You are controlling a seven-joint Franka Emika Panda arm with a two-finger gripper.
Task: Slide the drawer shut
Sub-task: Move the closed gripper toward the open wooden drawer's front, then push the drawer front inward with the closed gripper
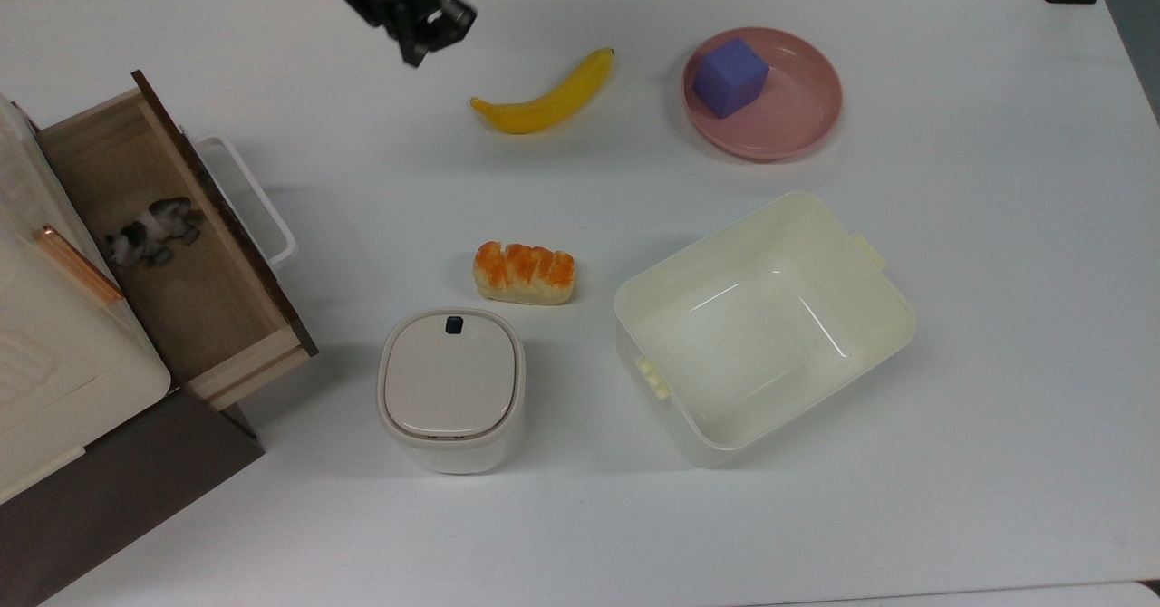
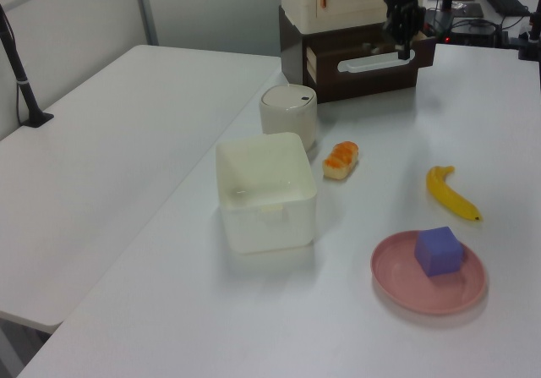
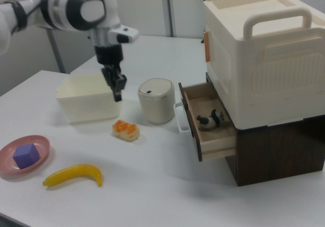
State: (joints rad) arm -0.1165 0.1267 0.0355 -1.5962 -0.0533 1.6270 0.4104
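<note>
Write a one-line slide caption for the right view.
Black two-finger gripper hovers above the table, apart from the open light wooden drawer.

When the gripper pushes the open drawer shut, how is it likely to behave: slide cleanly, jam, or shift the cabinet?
The drawer is a rigid wooden box, so it should probably slide without flexing. A push on the handle near its middle seems less likely to skew it. The small toy animal lying loose inside may shift. The cabinet carries a large cream box, so it likely stays put.
</note>
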